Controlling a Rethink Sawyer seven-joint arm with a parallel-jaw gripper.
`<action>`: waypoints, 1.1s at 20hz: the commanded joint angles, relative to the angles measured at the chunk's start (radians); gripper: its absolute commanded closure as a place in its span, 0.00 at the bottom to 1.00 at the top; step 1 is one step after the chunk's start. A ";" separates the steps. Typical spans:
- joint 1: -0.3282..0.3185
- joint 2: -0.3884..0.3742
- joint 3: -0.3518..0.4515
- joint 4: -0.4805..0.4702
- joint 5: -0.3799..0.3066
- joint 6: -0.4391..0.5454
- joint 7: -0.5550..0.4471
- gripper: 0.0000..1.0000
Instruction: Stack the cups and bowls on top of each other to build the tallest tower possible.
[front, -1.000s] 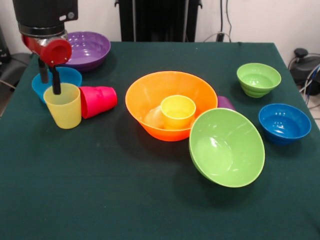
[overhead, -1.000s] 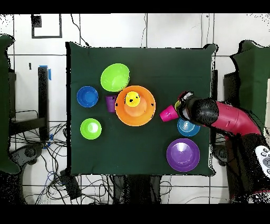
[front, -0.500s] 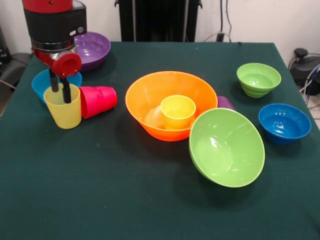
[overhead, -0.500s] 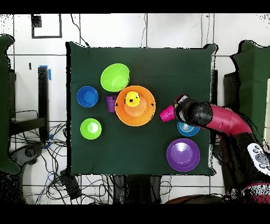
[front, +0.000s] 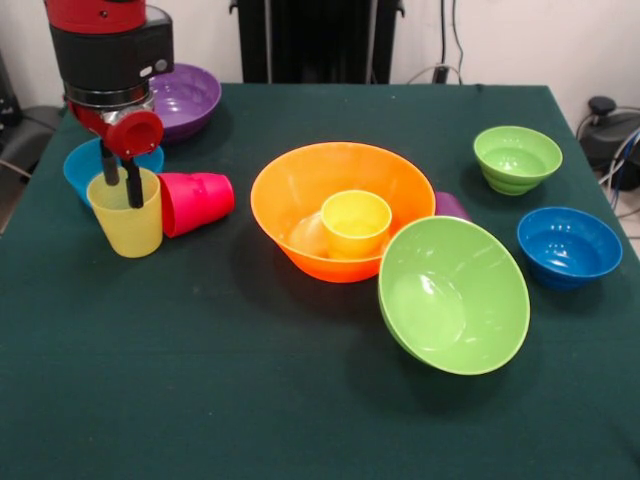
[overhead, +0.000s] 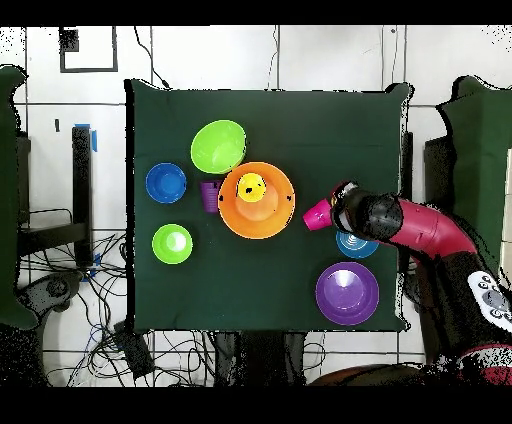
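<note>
At about 9 o'clock on the green worktop (front: 200, 400), the tool (front: 120, 178) hangs with its two black fingers (front: 131, 185) fully open inside the mouth of the upright pale yellow cup (front: 127, 214). The red-pink cup (front: 196, 202) lies on its side touching it at 3 o'clock, and a small blue bowl (front: 80, 165) sits just behind. At centre, the large orange bowl (front: 300, 190) holds the yellow-orange cup (front: 355, 222); the large lime green bowl (front: 455, 295) leans against it at 4 o'clock.
</note>
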 joint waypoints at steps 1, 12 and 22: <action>0.028 -0.012 0.021 0.044 -0.028 0.007 -0.030 0.00; 0.065 0.044 0.007 0.013 -0.027 -0.053 0.028 0.00; 0.096 0.083 -0.010 -0.020 -0.009 -0.093 0.055 0.00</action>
